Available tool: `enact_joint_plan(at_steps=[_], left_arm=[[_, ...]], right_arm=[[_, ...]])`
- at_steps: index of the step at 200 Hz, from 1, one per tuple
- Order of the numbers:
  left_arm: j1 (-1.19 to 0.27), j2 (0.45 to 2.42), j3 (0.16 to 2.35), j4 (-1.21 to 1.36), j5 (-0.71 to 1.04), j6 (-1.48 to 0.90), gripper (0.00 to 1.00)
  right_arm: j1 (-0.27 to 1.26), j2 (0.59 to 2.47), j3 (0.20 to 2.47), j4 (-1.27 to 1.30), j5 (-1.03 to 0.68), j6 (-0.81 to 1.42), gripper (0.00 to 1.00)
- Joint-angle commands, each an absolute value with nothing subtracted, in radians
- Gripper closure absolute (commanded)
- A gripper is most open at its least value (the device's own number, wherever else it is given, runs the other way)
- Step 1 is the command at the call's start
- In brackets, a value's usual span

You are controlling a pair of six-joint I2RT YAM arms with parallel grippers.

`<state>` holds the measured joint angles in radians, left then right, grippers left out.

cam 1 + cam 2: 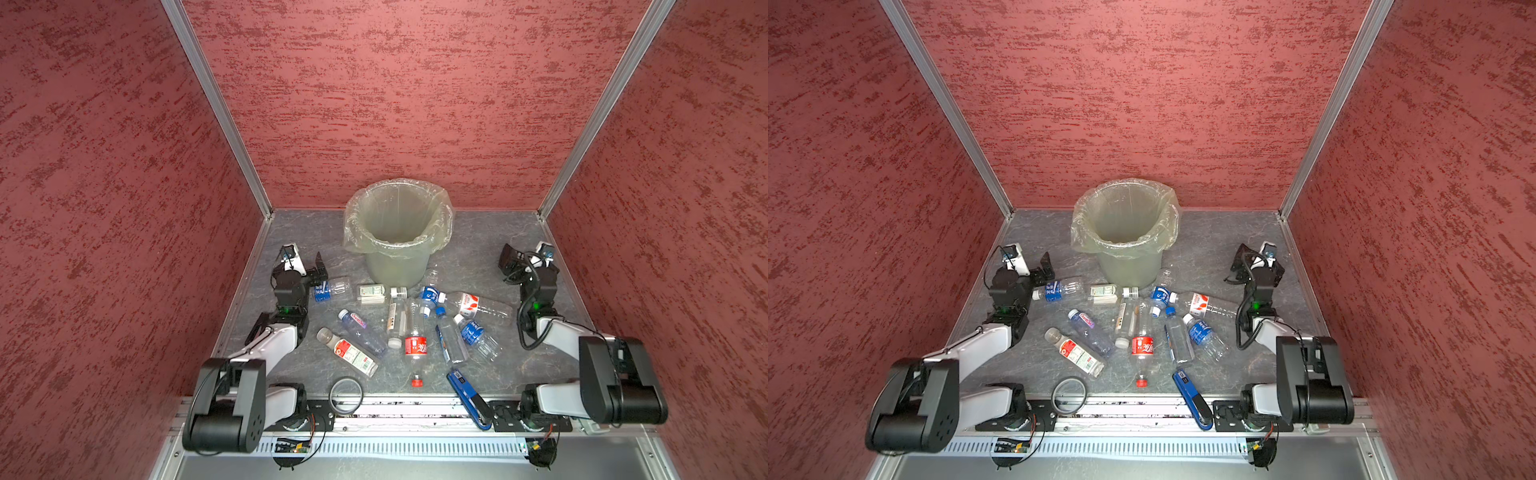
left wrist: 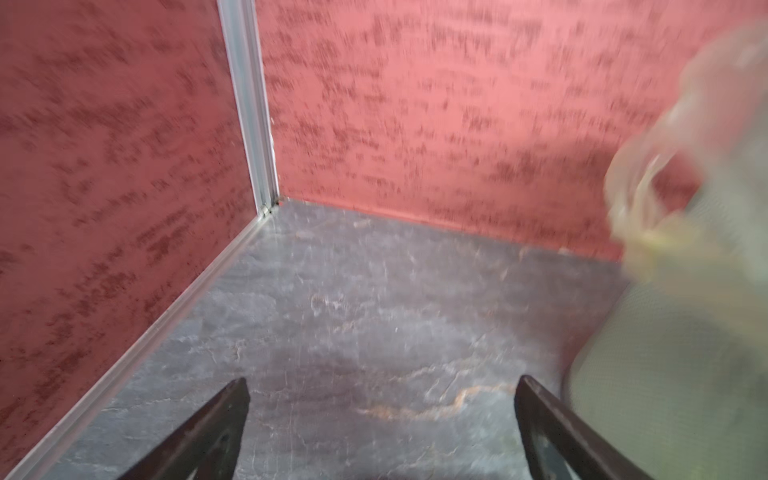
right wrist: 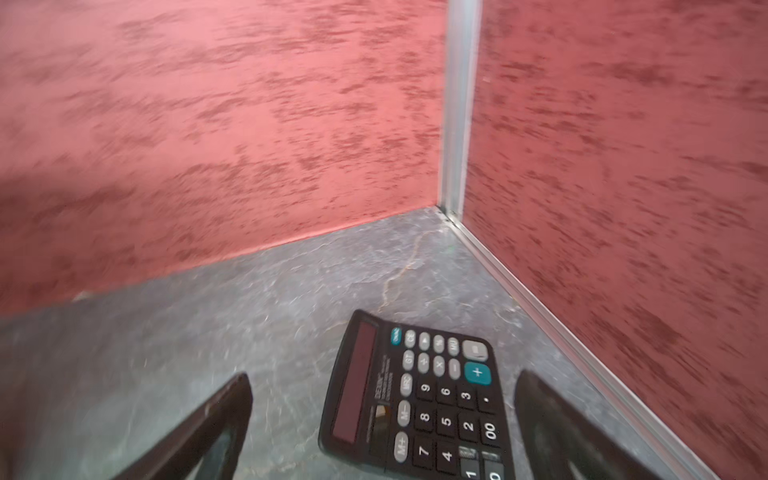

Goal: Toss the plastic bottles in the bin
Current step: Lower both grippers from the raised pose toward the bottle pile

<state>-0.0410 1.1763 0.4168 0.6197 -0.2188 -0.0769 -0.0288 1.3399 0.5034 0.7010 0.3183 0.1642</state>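
About ten plastic bottles (image 1: 415,345) are scattered flat on the bench (image 1: 299,232) just before the bin (image 1: 399,266); the left pincer (image 2: 383,379) is spread wide and empty beside it, the right pincer (image 3: 385,374) likewise, hung above a calculator (image 3: 415,399).

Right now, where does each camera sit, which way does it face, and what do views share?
Top views: high above the front rail, facing down and back; bin, plastic bottles, left arm, right arm.
Left wrist: on the left arm, facing the back left corner; open left tool, bin beside it.
Right wrist: on the right arm, facing the back right corner; open right tool, calculator seen between its jaws.
Shared: top views match almost wholly; left wrist shares the bin.
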Motion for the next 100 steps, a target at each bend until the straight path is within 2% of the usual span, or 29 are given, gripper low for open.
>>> enact_joint_plan(at_steps=[1,24,43,75,100], left_arm=[[-0.073,1.107,0.467,0.404,-0.329,-0.156,0.01],[-0.115,1.054,0.531,0.24,-0.318,-0.26,0.01],[-0.165,1.041,0.593,0.108,-0.288,-0.299,0.01],[-0.278,1.021,0.645,-0.008,-0.274,-0.287,0.01],[-0.35,1.023,0.702,-0.147,-0.241,-0.305,0.01]], right_arm=[[-0.019,1.293,0.605,0.359,0.485,0.351,0.01],[-0.017,1.224,0.715,0.094,0.514,0.461,0.01],[-0.014,1.146,0.696,0.111,0.315,0.403,0.01],[0.066,1.138,0.824,-0.138,0.366,0.378,0.04],[0.113,1.164,0.934,-0.332,0.313,0.352,0.04]])
